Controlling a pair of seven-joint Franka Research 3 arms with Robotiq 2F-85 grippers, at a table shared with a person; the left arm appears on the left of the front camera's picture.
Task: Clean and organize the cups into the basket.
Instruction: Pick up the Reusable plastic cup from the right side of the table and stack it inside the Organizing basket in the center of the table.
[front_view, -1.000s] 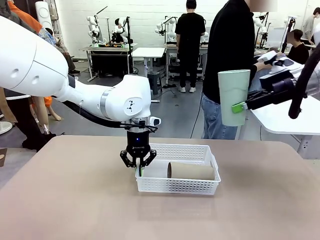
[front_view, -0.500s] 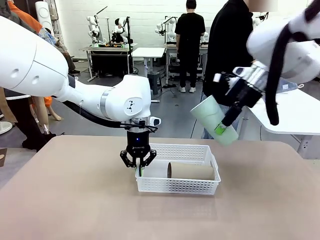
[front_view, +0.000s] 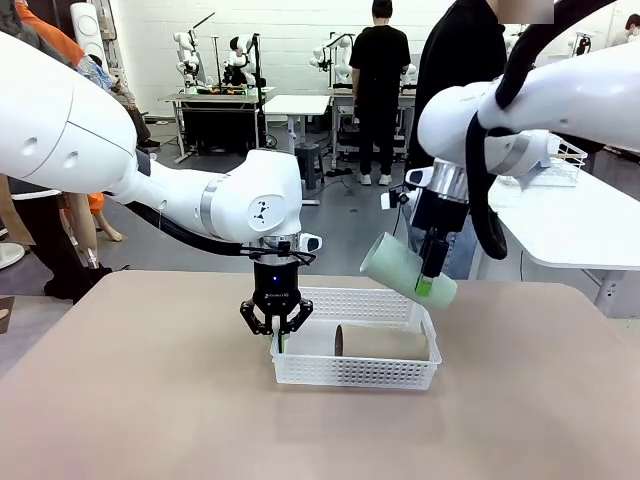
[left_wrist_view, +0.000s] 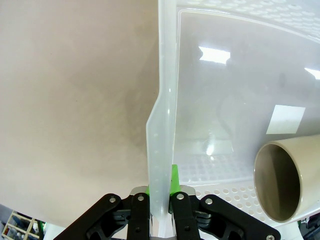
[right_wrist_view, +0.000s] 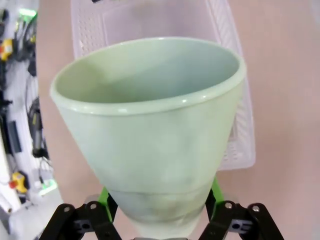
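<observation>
Mint-green cup: in the air, tilted with its wide mouth toward the left arm's side and its narrow end lower. It hangs above the far right part of the basket and looks clear of the rim.
Right gripper: closed on the narrow end of that cup. The right wrist view shows a green pad on each side of the cup's base and the basket below.
Tan cup: lying on its side on the basket floor, mouth toward the left arm's side. This one counts as put away.
Basket: standing flat near the middle of the table. The floor between the tan cup and the far wall is bare, so there is room for another cup.
Left gripper: fingers drawn nearly together, pinching the basket's left wall. The left wrist view shows one finger on each side of the thin plastic, which I judge is steadying the basket.
Done so far: one cup is inside, and a second is carried to just above the basket.
Left to do: the held cup has to come down beside the tan one and be let go. Any further cup then follows, and the left fingers have to release the wall.
Progress: about midway, by my judgement.
</observation>
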